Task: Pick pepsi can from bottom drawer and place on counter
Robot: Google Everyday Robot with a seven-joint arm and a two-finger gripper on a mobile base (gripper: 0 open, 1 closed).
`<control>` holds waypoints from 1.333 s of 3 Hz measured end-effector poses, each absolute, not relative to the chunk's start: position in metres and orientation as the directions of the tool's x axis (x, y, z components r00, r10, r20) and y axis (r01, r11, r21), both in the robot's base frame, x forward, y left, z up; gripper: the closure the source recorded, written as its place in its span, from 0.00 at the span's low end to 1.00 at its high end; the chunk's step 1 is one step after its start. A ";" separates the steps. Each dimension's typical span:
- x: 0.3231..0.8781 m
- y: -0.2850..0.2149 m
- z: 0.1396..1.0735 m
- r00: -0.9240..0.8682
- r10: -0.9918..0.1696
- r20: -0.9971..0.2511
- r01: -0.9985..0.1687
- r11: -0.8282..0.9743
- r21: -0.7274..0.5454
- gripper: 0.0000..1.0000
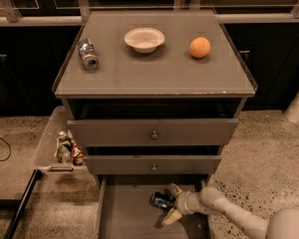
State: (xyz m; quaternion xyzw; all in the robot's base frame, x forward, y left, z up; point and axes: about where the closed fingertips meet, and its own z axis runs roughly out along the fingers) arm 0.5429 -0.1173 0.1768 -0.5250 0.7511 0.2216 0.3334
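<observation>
**Gripper** (pixel 170 204): low in the frame on the right, reaching into the open bottom drawer (pixel 127 218) on a pale arm (pixel 229 214) that enters from the lower right corner. Its two light-coloured fingers (pixel 175 188) are spread wide, one above and one below, with nothing clamped between them.

**Pepsi can** (pixel 160 200): dark blue, lying on its side on the drawer floor near the back, right of centre. It sits at the mouth of the spread fingers; whether they touch it cannot be told.

**Counter** (pixel 154 76): grey-brown top of the cabinet, carrying three items.
- silver can (pixel 87 54), on its side, at the left
- white bowl (pixel 144 39), upright, at the centre rear
- orange (pixel 200 47), at the right, well apart from the bowl

**Upper drawers**: top drawer (pixel 114 132) and middle drawer (pixel 119 164), each with a small central knob, both slightly pulled out.

**Side tray** (pixel 46 143): left of the cabinet, holding a cluster of small packaged items (pixel 67 149).
</observation>
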 end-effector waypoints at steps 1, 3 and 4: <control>0.556 -0.119 0.165 -0.203 -0.629 -0.751 -0.928 0.369 -0.058 0.00; 0.569 -0.119 0.147 -0.195 -0.623 -0.757 -0.912 0.400 -0.095 0.00; 0.570 -0.115 0.137 -0.204 -0.620 -0.757 -0.917 0.391 -0.073 0.00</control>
